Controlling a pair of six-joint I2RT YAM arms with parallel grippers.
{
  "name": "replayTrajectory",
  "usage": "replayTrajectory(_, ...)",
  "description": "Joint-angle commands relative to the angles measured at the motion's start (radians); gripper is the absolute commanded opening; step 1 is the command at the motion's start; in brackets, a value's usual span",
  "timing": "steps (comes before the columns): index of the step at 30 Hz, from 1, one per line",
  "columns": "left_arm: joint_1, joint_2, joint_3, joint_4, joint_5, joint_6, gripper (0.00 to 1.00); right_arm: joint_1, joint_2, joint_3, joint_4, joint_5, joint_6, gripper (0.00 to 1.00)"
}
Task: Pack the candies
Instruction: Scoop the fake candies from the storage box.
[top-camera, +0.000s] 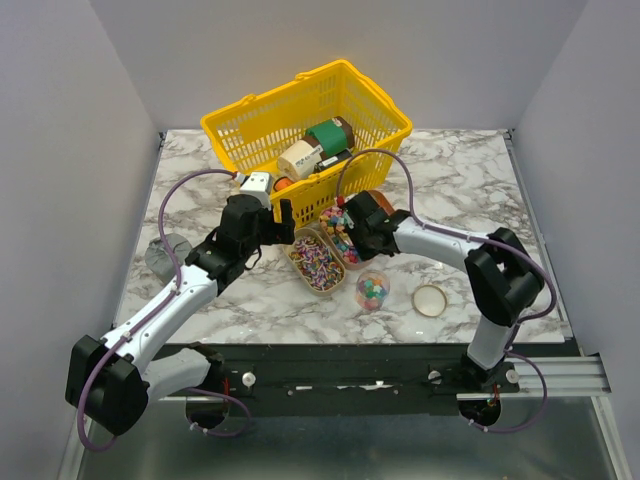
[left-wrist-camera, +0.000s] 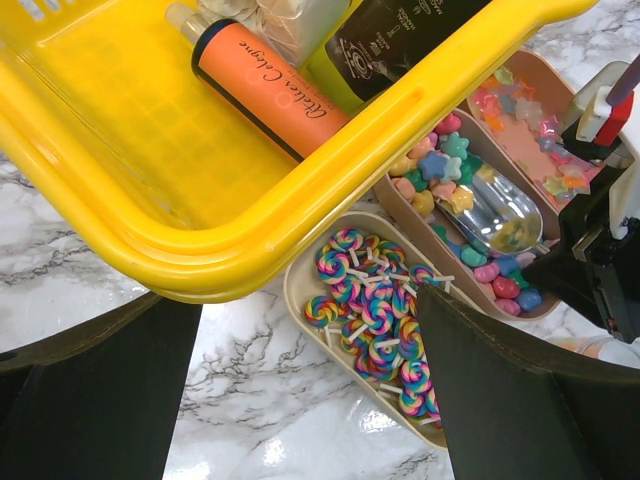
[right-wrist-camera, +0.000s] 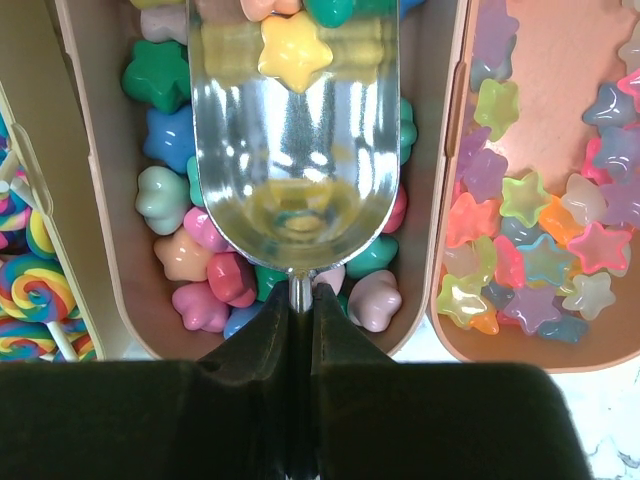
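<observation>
Three beige trays hold candies: swirl lollipops (top-camera: 313, 262) (left-wrist-camera: 375, 310), opaque star sweets (right-wrist-camera: 210, 280) (left-wrist-camera: 440, 165) and translucent stars (right-wrist-camera: 530, 230) (left-wrist-camera: 520, 110). My right gripper (right-wrist-camera: 300, 300) (top-camera: 350, 225) is shut on the handle of a metal scoop (right-wrist-camera: 295, 150) (left-wrist-camera: 495, 215). The scoop lies in the middle tray with a yellow star (right-wrist-camera: 293, 50) at its mouth. My left gripper (left-wrist-camera: 305, 330) (top-camera: 280, 222) is open and empty. It hovers by the far-left end of the lollipop tray, under the basket's edge. A small clear jar (top-camera: 372, 290) with some candies stands in front of the trays.
The yellow basket (top-camera: 240, 140) (left-wrist-camera: 250, 250) with bottles, including an orange one (left-wrist-camera: 270, 90), stands just behind the trays. A round lid (top-camera: 430, 300) lies right of the jar. A grey roll (top-camera: 165, 255) sits at the table's left edge.
</observation>
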Motion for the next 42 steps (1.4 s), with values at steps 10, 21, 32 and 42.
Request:
replayTrajectory(10, -0.006, -0.008, -0.006, 0.009, -0.041, 0.011, 0.99, -0.011, -0.124, -0.137, 0.095, 0.033, -0.031, 0.01)
replayTrajectory(21, -0.006, -0.007, -0.006, 0.009, -0.04, 0.009, 0.99, -0.009, -0.239, -0.222, 0.164, 0.031, -0.054, 0.01)
replayTrajectory(32, -0.006, -0.005, -0.006, 0.01, -0.038, 0.01, 0.99, 0.017, -0.373, -0.286, 0.225, 0.027, -0.069, 0.01)
replayTrajectory(42, -0.006, -0.005, -0.006, 0.01, -0.037, 0.009, 0.99, 0.028, -0.414, -0.268, 0.228, 0.056, -0.063, 0.01)
